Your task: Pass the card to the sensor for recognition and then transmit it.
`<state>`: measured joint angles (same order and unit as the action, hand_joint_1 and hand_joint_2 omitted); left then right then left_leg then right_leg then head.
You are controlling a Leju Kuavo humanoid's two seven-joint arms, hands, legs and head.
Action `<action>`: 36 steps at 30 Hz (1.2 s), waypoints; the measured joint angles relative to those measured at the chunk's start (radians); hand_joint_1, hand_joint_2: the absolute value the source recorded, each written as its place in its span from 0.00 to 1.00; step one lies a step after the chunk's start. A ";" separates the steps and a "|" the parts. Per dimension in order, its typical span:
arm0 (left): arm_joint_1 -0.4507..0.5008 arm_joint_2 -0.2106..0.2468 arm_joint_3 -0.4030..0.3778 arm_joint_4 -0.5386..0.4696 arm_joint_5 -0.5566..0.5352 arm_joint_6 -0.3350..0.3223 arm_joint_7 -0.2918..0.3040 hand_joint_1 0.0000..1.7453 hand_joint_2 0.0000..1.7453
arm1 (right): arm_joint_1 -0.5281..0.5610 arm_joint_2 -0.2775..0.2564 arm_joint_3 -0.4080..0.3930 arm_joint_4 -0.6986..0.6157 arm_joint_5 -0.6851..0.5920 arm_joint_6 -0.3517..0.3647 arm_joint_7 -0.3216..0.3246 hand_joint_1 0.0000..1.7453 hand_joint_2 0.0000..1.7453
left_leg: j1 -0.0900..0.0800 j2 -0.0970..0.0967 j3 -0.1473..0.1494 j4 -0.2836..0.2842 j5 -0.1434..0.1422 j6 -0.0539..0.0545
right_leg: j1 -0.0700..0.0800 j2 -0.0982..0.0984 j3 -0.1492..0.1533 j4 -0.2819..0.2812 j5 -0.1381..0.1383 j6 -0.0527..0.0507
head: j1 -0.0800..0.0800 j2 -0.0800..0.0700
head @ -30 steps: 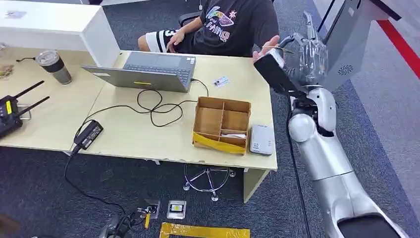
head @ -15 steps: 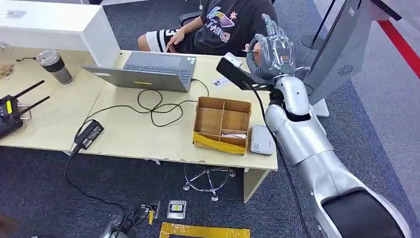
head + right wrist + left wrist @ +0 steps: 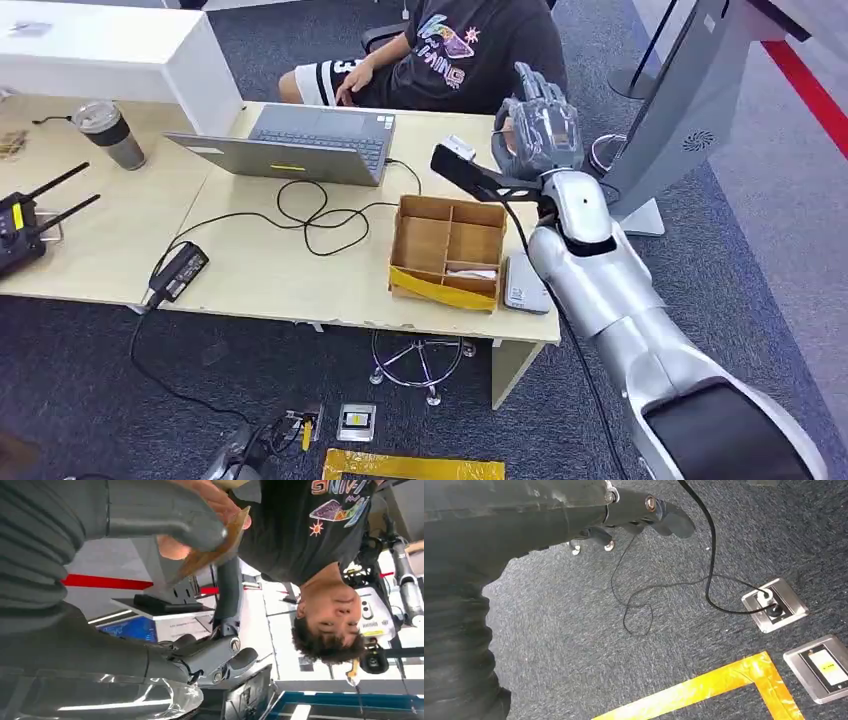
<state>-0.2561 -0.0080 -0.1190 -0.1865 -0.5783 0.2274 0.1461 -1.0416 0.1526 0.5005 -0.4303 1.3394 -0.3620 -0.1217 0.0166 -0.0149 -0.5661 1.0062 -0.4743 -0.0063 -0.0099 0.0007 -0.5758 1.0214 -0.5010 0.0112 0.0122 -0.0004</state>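
Note:
My right hand [image 3: 535, 125] is raised over the table's far right corner, in front of the seated person [image 3: 470, 45]. In the right wrist view a thin tan card [image 3: 215, 550] is pinched under my thumb [image 3: 165, 522], and the person's fingers [image 3: 172, 547] touch the same card. The grey card sensor [image 3: 520, 285] lies flat near the table's front right edge, beside the cardboard box [image 3: 447, 250] and partly behind my right forearm. My left hand [image 3: 644, 512] hangs over the carpet with its fingers loosely extended and nothing in them.
An open laptop [image 3: 300, 140] with a looping black cable [image 3: 310, 215] takes the table's middle. A power brick [image 3: 178, 270], a tumbler [image 3: 108, 133] and a radio unit [image 3: 20, 225] sit to the left. A grey stand [image 3: 680, 110] rises on the right. Floor sockets [image 3: 774, 605] and yellow tape [image 3: 704, 690] mark the carpet.
My right arm has swung left and a little lower, from beyond the table's right edge to over its far right corner. The table's objects have not moved.

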 joint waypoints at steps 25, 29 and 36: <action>0.043 0.013 0.018 0.000 0.033 0.035 -0.002 0.00 1.00 | 0.238 -0.304 -0.259 -0.006 -0.430 -0.159 0.072 0.00 1.00 | -0.001 -0.001 0.000 0.001 -0.001 0.001 | -0.002 -0.002 0.000 -0.002 0.000 0.000 | 0.000 0.000; 0.057 0.018 0.024 0.001 0.037 0.035 -0.005 0.00 1.00 | 0.319 -0.368 -0.342 -0.005 -0.482 -0.173 0.060 0.00 1.00 | -0.002 0.001 -0.001 0.000 -0.001 0.001 | -0.002 -0.001 -0.001 -0.001 0.000 0.000 | 0.000 0.000; 0.069 0.018 0.033 0.001 0.040 0.037 -0.005 0.00 1.00 | 0.465 -0.446 -0.474 0.007 -0.611 -0.160 0.114 0.00 1.00 | -0.001 -0.003 -0.002 0.000 -0.002 0.001 | -0.001 -0.005 0.000 -0.002 -0.001 0.001 | 0.000 0.000</action>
<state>-0.1868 0.0103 -0.0862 -0.1858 -0.5383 0.2644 0.1411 -0.5764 -0.2930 0.0270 -0.4238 0.7286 -0.5222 -0.0080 0.0153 -0.0184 -0.5676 1.0065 -0.4760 -0.0054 -0.0114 -0.0041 -0.5757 1.0196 -0.5022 0.0117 0.0122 0.0000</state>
